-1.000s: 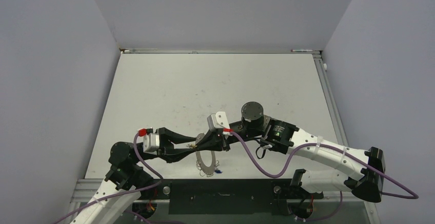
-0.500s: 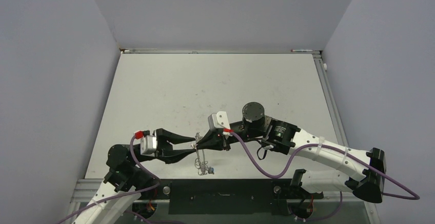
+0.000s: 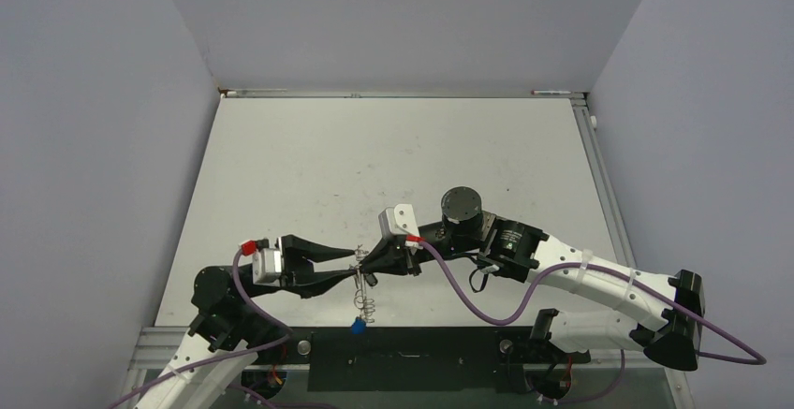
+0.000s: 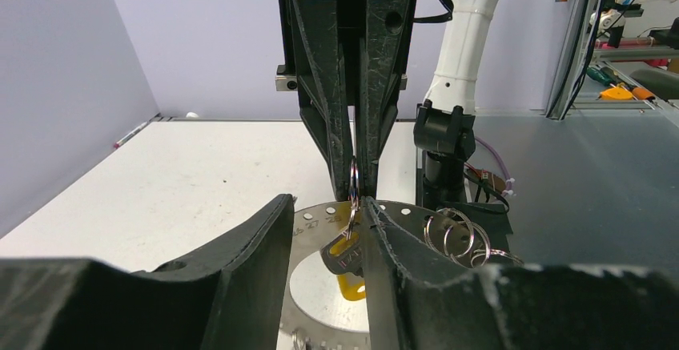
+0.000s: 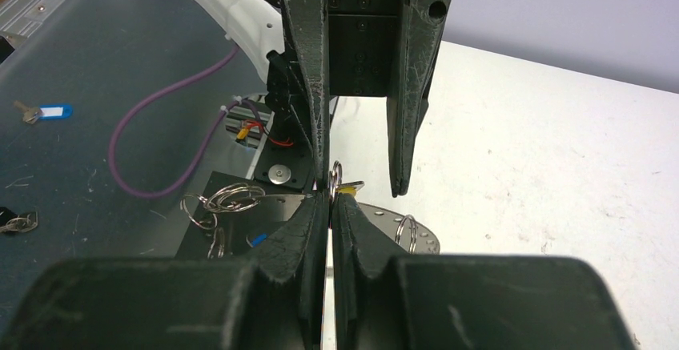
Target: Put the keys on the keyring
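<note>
The two arms meet tip to tip above the near edge of the counter (image 3: 374,166), a little left of its middle. The right claw (image 4: 353,194) is pinched tight on a small split ring (image 4: 353,178), whose wire stands on edge between the two black fingers and pokes out just past their tips.

The keyring (image 4: 312,222), a flat silvery hoop with small holes along its rim, hangs right under those tips. From above it shows edge-on, off the counter. Whether the fingers also nip its rim cannot be told.

The left claw (image 4: 327,206) faces the right one with its fingers parted to a middling gap and clamps nothing. One of its fingertips lies just beside the small split ring, and the other stands clear of it.

A yellow-headed key (image 4: 346,266) dangles in that gap, below the small split ring and in front of the hoop. A blue-headed key (image 3: 357,327) hangs at the bottom of the bunch, over the counter's near edge. A cluster of spare rings (image 4: 452,234) hangs from the keyring's rim on the side away from the counter's middle.
</note>
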Motion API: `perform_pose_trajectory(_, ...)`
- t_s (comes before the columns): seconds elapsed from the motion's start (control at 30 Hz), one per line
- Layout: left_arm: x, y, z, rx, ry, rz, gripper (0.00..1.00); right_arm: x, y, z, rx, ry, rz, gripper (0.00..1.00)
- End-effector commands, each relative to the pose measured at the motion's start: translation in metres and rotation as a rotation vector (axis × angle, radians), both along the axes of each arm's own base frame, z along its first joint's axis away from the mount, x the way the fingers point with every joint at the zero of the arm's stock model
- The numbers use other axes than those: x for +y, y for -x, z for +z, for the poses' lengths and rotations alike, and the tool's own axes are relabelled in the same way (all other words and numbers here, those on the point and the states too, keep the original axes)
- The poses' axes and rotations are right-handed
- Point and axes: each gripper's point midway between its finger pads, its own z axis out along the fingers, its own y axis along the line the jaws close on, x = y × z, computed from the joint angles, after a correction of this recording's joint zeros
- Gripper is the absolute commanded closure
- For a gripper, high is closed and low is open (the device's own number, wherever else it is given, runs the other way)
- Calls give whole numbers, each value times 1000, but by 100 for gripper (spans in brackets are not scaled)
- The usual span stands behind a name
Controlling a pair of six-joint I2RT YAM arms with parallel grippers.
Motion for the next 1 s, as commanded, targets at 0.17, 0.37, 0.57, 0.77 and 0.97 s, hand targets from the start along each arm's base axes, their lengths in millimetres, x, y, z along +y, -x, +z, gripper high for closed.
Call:
perform_pose_trajectory(0.17,1,3,21,-26,32,-12,69,9,7,34,-42,-115,46,95)
perform_pose_trajectory(0.37,1,4,21,-28,31,-17,79,15,10,32,-37,-113,64,95)
perform_pose_trajectory(0.57,1,9,24,-47,22,-40,100,19,14,35,-30,-134,81,95)
perform_pose_trajectory(0.77,7,-1,27,-41,19,35,100,19,5,26,-33,-93,24,86)
perform_pose_trajectory(0.97,11,-12,24,-34,-16,105,100,6,-7,29,-88,-44,-62,62)
